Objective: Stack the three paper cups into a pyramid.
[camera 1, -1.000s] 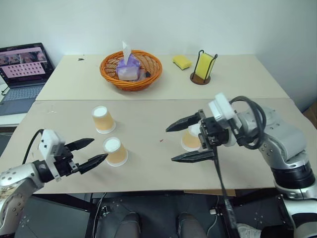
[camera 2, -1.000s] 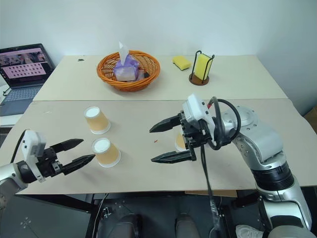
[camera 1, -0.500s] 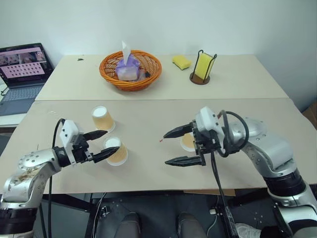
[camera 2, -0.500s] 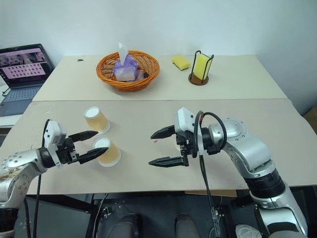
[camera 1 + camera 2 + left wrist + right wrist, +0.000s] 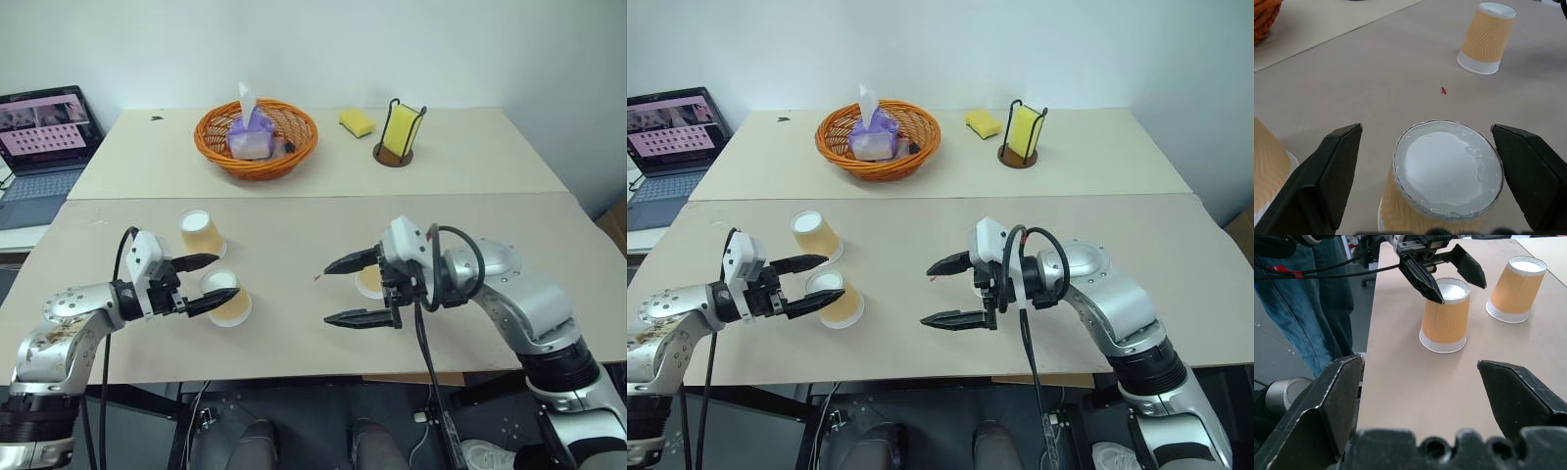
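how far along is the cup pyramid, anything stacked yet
Nothing is stacked: all three paper cups stand upside down, apart, on the table. In hand: the left gripper straddles the nearest cup, fingers not visibly touching it. The right gripper is open beside the right cup. Left: pairing two cups, with the far cup untouched, then topping them.

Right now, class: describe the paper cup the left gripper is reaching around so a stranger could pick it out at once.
On the near table, left side, two upside-down tan cups stand close together. It is the nearer cup, flanked by the left gripper; its neighbour, the farther cup, stands free.
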Controlling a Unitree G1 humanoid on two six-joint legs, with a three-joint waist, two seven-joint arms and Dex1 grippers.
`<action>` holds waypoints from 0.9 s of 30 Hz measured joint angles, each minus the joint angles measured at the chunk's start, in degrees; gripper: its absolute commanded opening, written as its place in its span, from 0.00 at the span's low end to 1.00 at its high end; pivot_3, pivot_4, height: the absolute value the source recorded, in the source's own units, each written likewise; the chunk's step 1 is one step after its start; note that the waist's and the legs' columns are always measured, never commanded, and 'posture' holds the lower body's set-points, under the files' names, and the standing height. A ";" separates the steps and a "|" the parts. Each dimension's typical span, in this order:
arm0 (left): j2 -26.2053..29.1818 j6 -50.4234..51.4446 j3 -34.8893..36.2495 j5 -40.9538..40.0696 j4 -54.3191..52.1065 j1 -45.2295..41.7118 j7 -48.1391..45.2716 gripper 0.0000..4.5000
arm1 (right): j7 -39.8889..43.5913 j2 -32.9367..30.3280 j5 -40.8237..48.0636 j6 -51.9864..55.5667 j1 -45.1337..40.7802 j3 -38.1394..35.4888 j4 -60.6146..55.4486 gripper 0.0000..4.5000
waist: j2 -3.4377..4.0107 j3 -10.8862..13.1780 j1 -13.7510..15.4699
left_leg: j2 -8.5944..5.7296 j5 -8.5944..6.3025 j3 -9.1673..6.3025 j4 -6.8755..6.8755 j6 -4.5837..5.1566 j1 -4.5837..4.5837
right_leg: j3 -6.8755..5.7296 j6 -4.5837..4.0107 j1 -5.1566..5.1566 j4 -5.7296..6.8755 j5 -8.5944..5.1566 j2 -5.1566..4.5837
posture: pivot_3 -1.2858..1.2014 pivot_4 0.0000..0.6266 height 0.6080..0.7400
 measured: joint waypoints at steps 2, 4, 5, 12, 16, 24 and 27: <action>-0.01 0.00 0.00 0.14 0.30 -0.23 -0.09 0.62 | -0.08 0.00 -0.24 -0.18 0.00 0.00 0.12 1.00 | 0.00 0.00 -0.01 | 0.00 0.00 0.00 0.00 0.00 0.00 | 0.00 0.00 0.00 0.00 0.00 0.00 | 0.52 0.24 0.94; -0.01 0.00 -0.01 0.38 0.50 -0.39 -0.06 0.62 | -0.08 0.00 -0.44 -0.28 0.00 0.00 0.17 1.00 | 0.00 0.00 0.00 | 0.00 0.00 -0.01 0.01 0.00 0.00 | 0.00 0.00 0.00 0.00 0.00 0.00 | 0.52 0.24 0.94; -0.01 0.00 -0.02 0.44 0.59 -0.44 -0.04 0.62 | -0.08 0.00 -0.49 -0.30 0.00 0.00 0.18 1.00 | 0.00 0.00 -0.01 | 0.00 0.00 -0.01 0.01 0.00 0.01 | 0.00 0.00 0.01 0.01 0.00 0.00 | 0.52 0.24 0.94; -0.37 0.10 -0.63 0.64 1.63 -2.45 0.21 0.62 | -0.31 0.15 -0.77 -0.35 -0.02 0.00 0.82 1.00 | 0.00 0.00 0.01 | -0.01 0.00 -0.02 0.01 0.00 0.00 | -0.01 0.00 0.01 0.01 0.00 0.00 | 0.52 0.24 0.94; -1.90 0.56 -2.21 0.71 2.54 -6.21 0.60 0.62 | -0.85 0.34 -1.77 -0.42 -0.03 -0.04 1.11 1.00 | -0.01 0.01 0.12 | -0.02 0.00 -0.04 0.05 0.00 -0.02 | -0.04 0.00 0.03 0.02 0.00 0.00 | 0.52 0.24 0.94; -8.61 1.41 -11.49 3.35 11.16 -24.40 -2.45 0.62 | -2.30 1.66 -2.66 -1.22 -0.23 -0.12 1.92 1.00 | -0.05 0.03 0.91 | -0.07 0.00 -0.18 0.23 0.00 -0.18 | -0.16 0.02 0.02 0.03 0.01 0.04 | 0.52 0.24 0.94; -11.06 0.38 -15.63 6.23 17.42 -29.72 -5.44 0.62 | -3.24 2.26 -2.88 -1.32 -0.20 -0.12 1.91 1.00 | -0.05 0.02 0.85 | -0.07 0.00 -0.18 0.31 0.00 -0.20 | -0.15 0.03 0.02 0.03 0.01 0.05 | 0.52 0.24 0.94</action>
